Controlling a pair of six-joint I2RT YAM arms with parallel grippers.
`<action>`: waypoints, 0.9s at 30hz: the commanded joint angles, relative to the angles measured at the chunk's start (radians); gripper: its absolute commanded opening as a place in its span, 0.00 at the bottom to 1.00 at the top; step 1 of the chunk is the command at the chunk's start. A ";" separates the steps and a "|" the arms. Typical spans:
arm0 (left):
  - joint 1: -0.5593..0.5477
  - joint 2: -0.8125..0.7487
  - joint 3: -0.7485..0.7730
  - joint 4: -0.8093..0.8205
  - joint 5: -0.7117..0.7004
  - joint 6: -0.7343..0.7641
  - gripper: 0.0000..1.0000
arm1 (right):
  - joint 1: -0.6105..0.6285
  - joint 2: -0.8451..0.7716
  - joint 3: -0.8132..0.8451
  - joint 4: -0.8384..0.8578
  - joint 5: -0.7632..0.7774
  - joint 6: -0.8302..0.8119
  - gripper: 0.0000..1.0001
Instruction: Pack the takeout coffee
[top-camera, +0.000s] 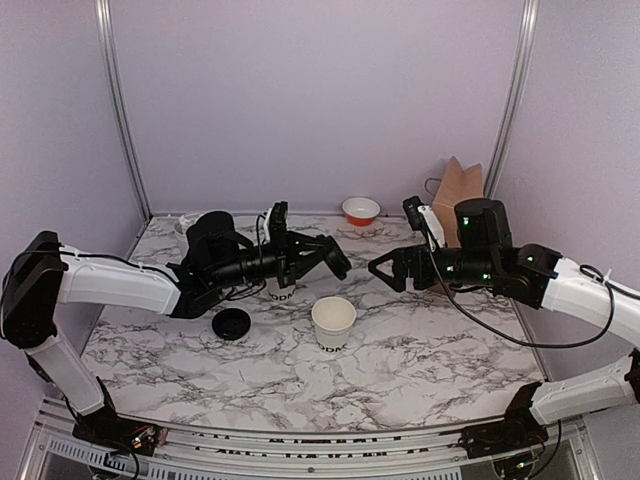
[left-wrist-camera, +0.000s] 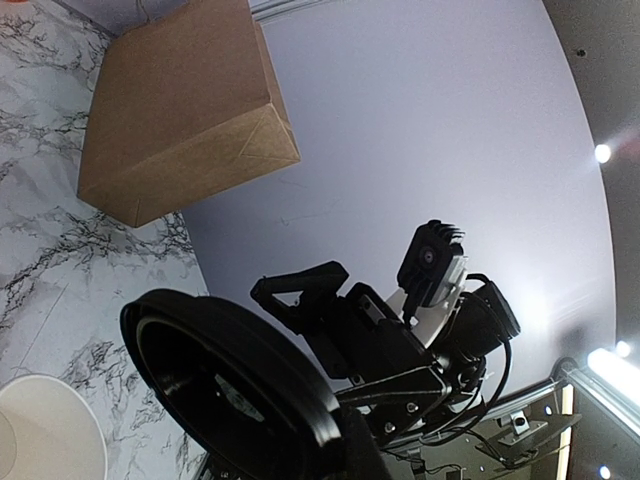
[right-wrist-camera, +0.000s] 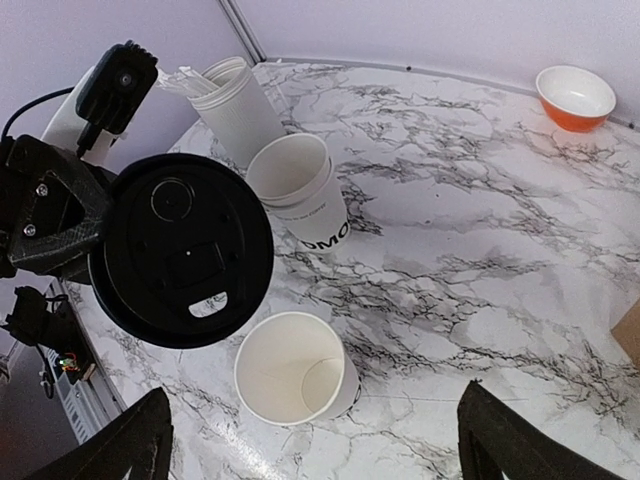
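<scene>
Lid (right-wrist-camera: 185, 262) is pinched at its rim in the nearly closed left claw (top-camera: 332, 259), its top face turned toward the right claw (top-camera: 386, 268), which stands wide and empty, likely for a handover. Cup (top-camera: 333, 322) stands open on the table (top-camera: 450, 360), below and between both claws.

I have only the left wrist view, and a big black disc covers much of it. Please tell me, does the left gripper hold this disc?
Observer: Yes. In the right wrist view the left gripper is shut on the rim of this black lid, held in the air.
Operator: And where is the cup for it?
Observer: A paper cup stands upright and open on the table, nearer the arm bases than the lid.
Operator: Is another lid there?
Observer: Yes, a second black lid lies flat on the table, left of that cup.
</scene>
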 joint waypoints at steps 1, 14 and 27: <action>-0.008 0.016 0.031 0.066 0.017 -0.007 0.00 | -0.011 0.006 0.039 -0.004 -0.017 0.056 0.96; -0.051 0.102 -0.015 0.226 0.016 -0.048 0.00 | -0.018 0.046 -0.008 0.022 -0.018 0.109 0.95; -0.059 0.210 -0.063 0.362 0.058 -0.093 0.00 | -0.125 0.080 -0.081 0.086 -0.114 0.212 0.93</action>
